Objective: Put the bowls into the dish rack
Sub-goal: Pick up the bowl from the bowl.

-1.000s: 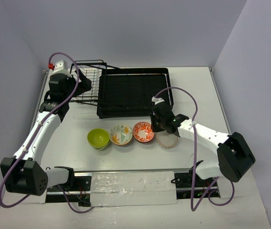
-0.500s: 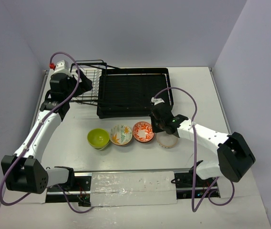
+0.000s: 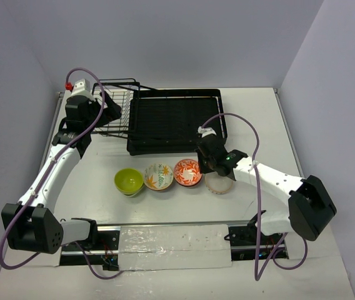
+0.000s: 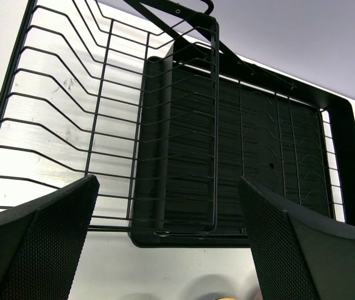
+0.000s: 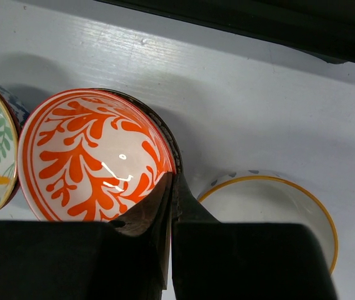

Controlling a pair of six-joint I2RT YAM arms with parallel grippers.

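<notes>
Right gripper (image 5: 171, 186): shut just beside the rim of the red-orange bowl (image 5: 90, 156), holding nothing.
Left gripper (image 4: 168, 185): released, jaws spread wide, hovering above the wire basket (image 4: 215, 125).
Dish rack (image 3: 174, 119): at the far side of the table (image 3: 259, 112), basket on its left end.
Bowl row: I read, left to right, lime green bowl (image 3: 129, 180), leaf-pattern bowl (image 3: 158, 176), red-orange bowl, cream bowl (image 3: 219, 183). All sit on the table in front of the rack.
Cream bowl: just beside the red-orange one.

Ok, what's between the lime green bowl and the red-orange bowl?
The white leaf-patterned bowl sits between the lime green bowl and the red-orange bowl, all three in one row. The top external view shows it.
</notes>
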